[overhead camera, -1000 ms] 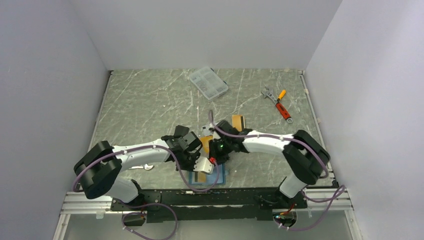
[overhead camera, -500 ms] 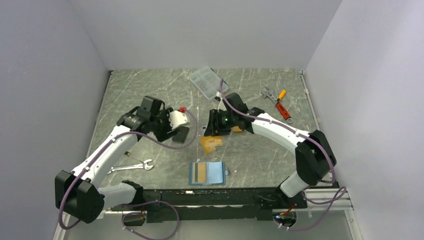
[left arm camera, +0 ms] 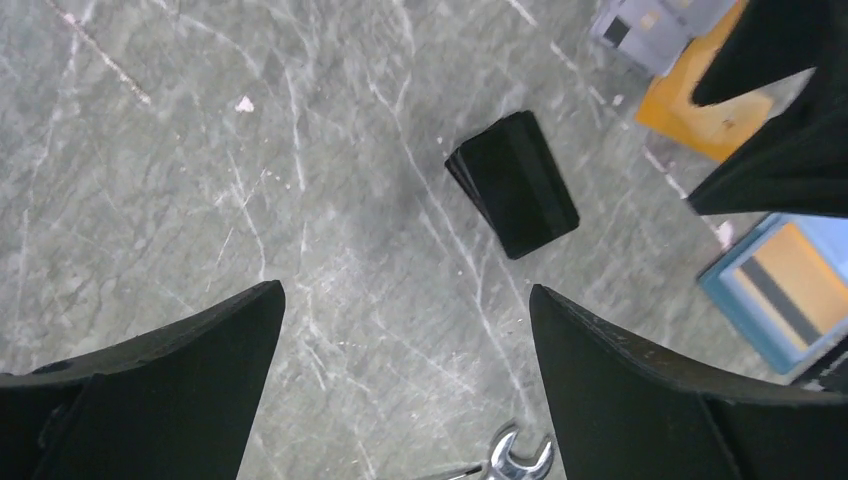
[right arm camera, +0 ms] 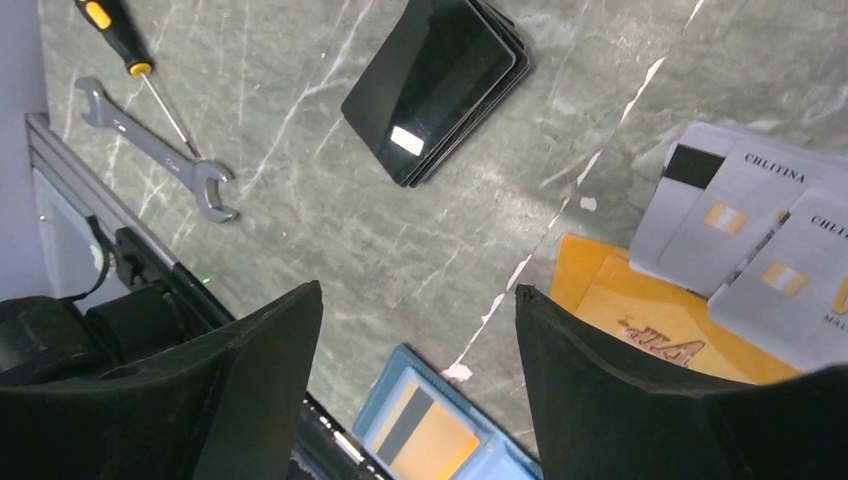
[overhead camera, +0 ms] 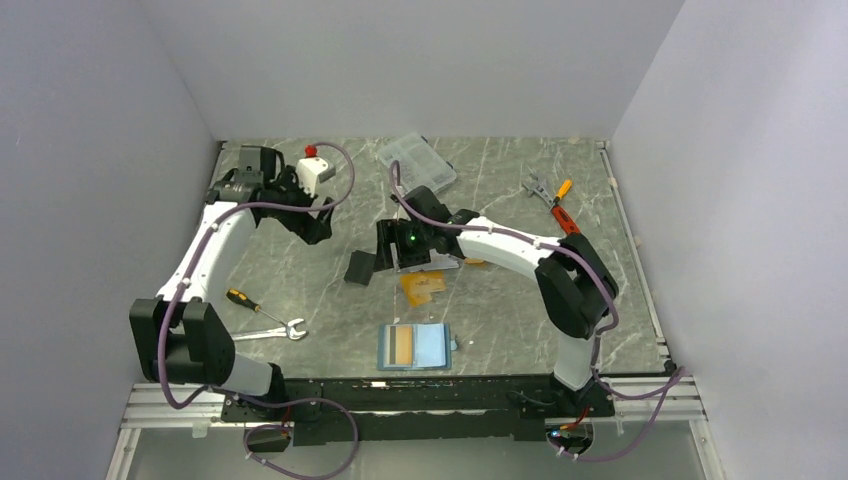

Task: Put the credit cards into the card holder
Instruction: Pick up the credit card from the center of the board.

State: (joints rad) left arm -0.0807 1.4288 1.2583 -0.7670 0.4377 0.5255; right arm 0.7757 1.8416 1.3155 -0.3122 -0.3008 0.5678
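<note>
Credit cards [right arm camera: 650,310] sit mostly loose in a pile just past the card holder [overhead camera: 432,347], which lies open with one orange card [overhead camera: 401,345] already in, so I guess the right gripper [right arm camera: 418,295] hovers near that pile, fingers [right arm camera: 250,380] spread for another grab, while the left gripper [left arm camera: 400,300] hangs farther from the holder, spread and empty too.

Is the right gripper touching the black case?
Apart. The right wrist view shows bare table separating the black case from the open right gripper.

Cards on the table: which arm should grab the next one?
Probably right. The right gripper hangs open just beside the loose cards; the left gripper, also open, is far off toward the back-left.
</note>
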